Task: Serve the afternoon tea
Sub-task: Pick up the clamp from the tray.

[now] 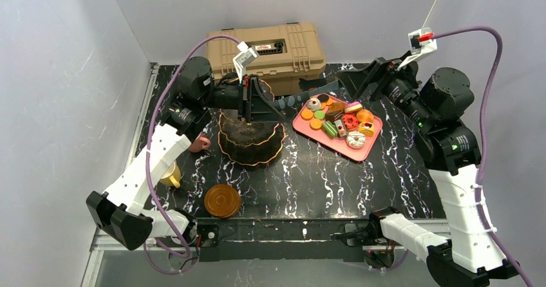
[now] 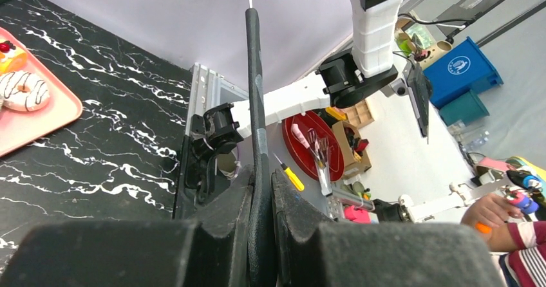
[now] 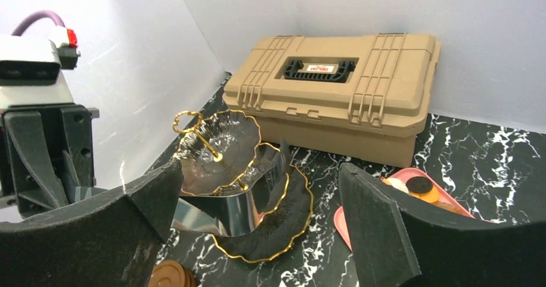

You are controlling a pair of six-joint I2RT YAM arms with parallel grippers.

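The three-tier stand, black and scalloped with gold rims and a gold loop on top, sits left of the table's middle; a long, thin strip is pinched by the left gripper. Colourful pastries crowd a pink tray right of centre. A pink cup and a yellow cup sit near the left edge, and brown saucers by the front edge.

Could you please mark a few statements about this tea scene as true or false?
1. The pastries lie on a pink tray. True.
2. The right end effector grips a pastry. False: it is open and holds nothing.
3. The tan toolbox stands open. False: its lid is shut.
4. The left end effector is shut on a long, thin strip. True.
5. Pastries fill the stand's tiers. False: the tiers in view are bare.
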